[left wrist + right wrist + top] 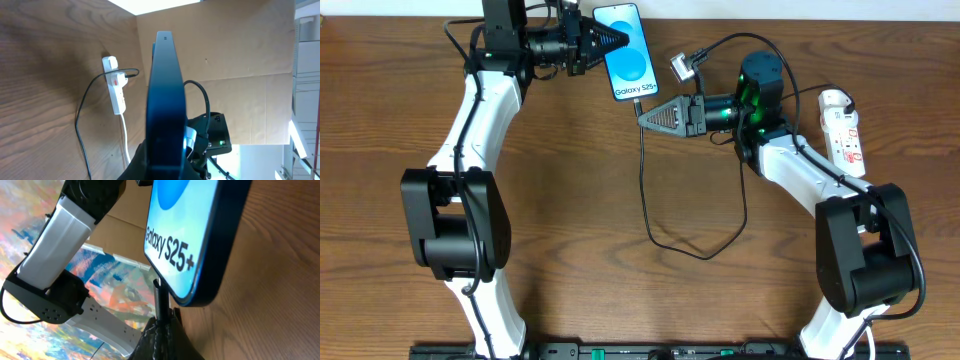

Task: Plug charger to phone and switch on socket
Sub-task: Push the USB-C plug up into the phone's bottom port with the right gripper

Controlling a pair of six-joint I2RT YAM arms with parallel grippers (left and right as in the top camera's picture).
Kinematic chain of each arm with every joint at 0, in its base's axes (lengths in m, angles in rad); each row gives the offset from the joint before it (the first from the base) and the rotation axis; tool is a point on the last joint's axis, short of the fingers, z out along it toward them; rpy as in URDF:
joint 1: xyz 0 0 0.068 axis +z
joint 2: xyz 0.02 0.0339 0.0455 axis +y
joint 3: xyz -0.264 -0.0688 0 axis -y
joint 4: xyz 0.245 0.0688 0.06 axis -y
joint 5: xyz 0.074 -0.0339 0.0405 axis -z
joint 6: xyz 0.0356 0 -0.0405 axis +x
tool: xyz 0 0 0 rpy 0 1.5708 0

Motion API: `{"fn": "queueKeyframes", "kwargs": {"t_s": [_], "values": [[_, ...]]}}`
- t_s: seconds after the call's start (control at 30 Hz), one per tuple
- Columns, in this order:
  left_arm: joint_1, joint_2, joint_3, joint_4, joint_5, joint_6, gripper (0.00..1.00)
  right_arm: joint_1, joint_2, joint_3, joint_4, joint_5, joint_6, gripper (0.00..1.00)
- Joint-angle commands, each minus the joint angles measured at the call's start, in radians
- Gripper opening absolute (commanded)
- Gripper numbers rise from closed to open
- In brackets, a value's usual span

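Right gripper, pinched shut on the charger plug beneath the top-centre phone, may bend the tip if misaligned.

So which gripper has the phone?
The left gripper, clamped on the side of the phone; the right gripper pinches the charger just below the phone.

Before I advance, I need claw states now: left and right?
Left claw: closed, holding the phone.
Right claw: closed on the charger at the phone's bottom edge.
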Motion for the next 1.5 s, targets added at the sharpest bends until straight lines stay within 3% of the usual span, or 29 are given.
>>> {"fn": "queueKeyframes", "kwargs": {"t_s": [0.0, 1.47], "values": [[-0.006, -0.024, 0.003, 0.006, 0.043, 0.013, 0.07, -0.006, -0.018, 0.014, -0.002, 0.013, 0.002, 0.01], [-0.015, -0.024, 0.003, 0.006, 0.043, 0.014, 0.07, -0.021, -0.018, 0.014, 0.035, 0.059, 0.032, 0.01]]}}
